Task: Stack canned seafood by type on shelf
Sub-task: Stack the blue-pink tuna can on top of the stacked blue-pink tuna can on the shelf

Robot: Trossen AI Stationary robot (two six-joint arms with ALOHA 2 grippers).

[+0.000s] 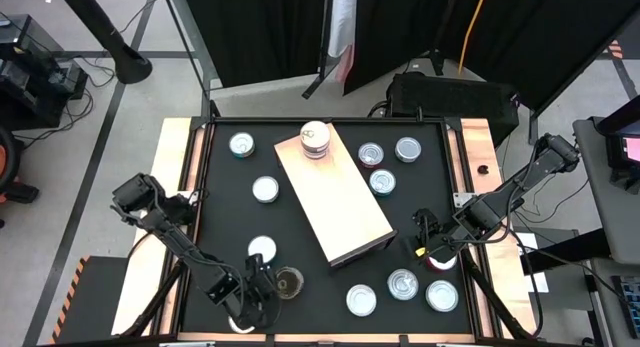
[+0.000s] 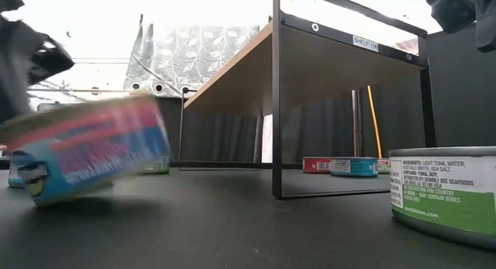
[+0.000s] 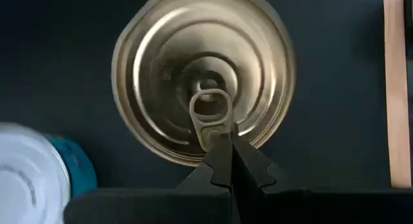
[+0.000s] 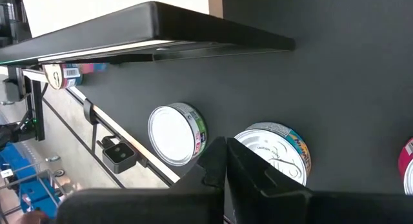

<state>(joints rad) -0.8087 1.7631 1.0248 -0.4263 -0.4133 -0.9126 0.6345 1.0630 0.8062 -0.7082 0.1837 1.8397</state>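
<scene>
where shelf [image 1: 335, 202] lies diagonal, tins ring it, black tabletop [image 1: 240, 202] between

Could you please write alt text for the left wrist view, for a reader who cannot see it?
The left gripper, its dark fingers shut together, points at the pull tab of a gold-topped tin tilted up off the black tabletop. A white-topped tin with a teal side sits beside it, and a strip of pale wood runs along one edge.
</scene>
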